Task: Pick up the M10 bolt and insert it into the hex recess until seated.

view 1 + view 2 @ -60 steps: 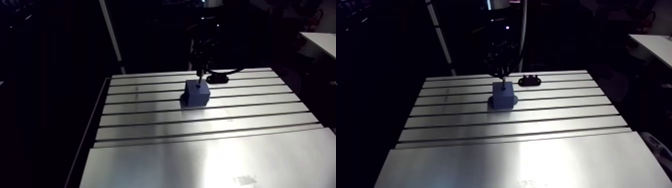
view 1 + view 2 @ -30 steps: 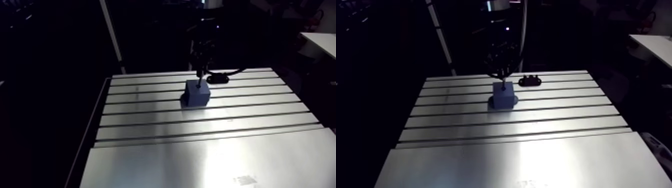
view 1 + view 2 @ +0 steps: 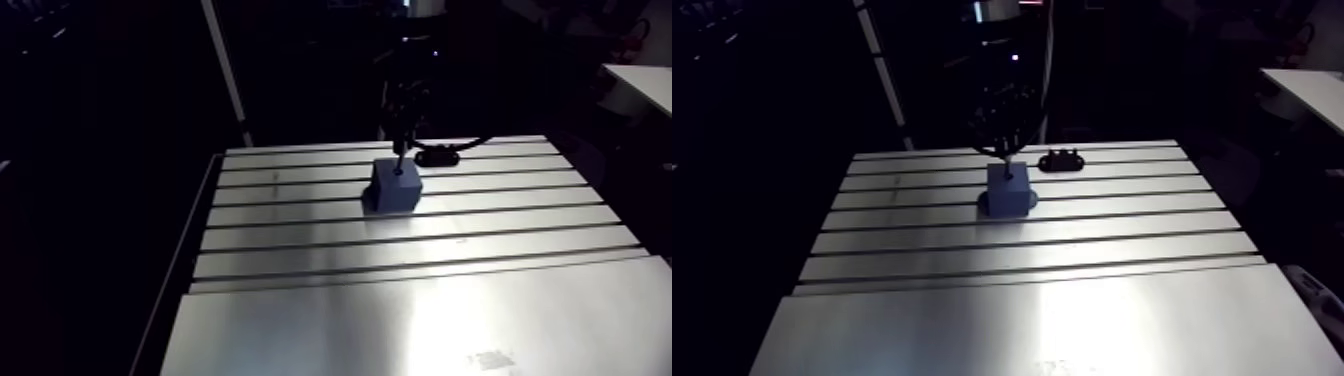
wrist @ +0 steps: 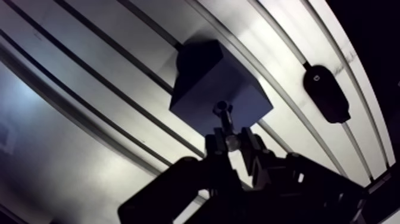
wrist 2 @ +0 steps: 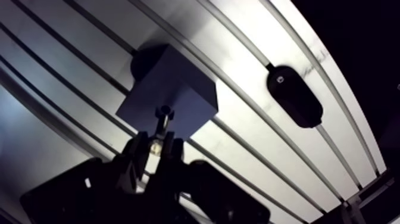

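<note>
A dark blue block (image 4: 217, 89) stands on the slotted aluminium table (image 3: 400, 290), with a hex recess (image 4: 221, 108) in its top face. My gripper (image 4: 233, 141) hangs straight over the block and is shut on the M10 bolt (image 4: 226, 122). The bolt points down from the fingertips, its lower end at the mouth of the recess. In the arm view the gripper (image 3: 1005, 150) comes down from the dark at the back, and the bolt (image 3: 398, 163) meets the top of the block (image 3: 395, 187).
A flat black oval part (image 4: 326, 94) lies on the table beyond the block, close to the far edge, also in the arm view (image 3: 1060, 160). Long T-slots run across the table. The table's left edge (image 3: 185, 270) drops into darkness.
</note>
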### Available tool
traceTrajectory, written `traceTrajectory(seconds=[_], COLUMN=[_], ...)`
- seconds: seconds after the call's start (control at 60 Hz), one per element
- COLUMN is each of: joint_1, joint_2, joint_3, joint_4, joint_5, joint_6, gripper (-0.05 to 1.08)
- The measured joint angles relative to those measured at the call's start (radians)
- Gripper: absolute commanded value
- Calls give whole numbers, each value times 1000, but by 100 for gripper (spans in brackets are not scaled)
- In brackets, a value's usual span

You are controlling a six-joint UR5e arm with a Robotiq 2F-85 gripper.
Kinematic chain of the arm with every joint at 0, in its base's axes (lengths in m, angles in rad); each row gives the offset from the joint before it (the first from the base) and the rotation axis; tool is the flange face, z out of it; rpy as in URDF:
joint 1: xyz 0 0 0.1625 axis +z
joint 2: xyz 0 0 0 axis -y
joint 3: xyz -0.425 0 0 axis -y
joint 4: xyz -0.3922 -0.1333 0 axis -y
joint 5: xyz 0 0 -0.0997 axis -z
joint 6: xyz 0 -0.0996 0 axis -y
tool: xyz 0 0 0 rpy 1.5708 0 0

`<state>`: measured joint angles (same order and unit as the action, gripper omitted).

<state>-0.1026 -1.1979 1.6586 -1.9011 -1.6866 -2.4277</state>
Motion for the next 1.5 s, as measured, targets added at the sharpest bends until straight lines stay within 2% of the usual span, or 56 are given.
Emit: traceTrajectory(seconds=[1.5], joint_1=[0], joint_2=[21], joint_3=[2], joint_4=[-3], joint_5=[1], joint_6=[0], gripper=[106])
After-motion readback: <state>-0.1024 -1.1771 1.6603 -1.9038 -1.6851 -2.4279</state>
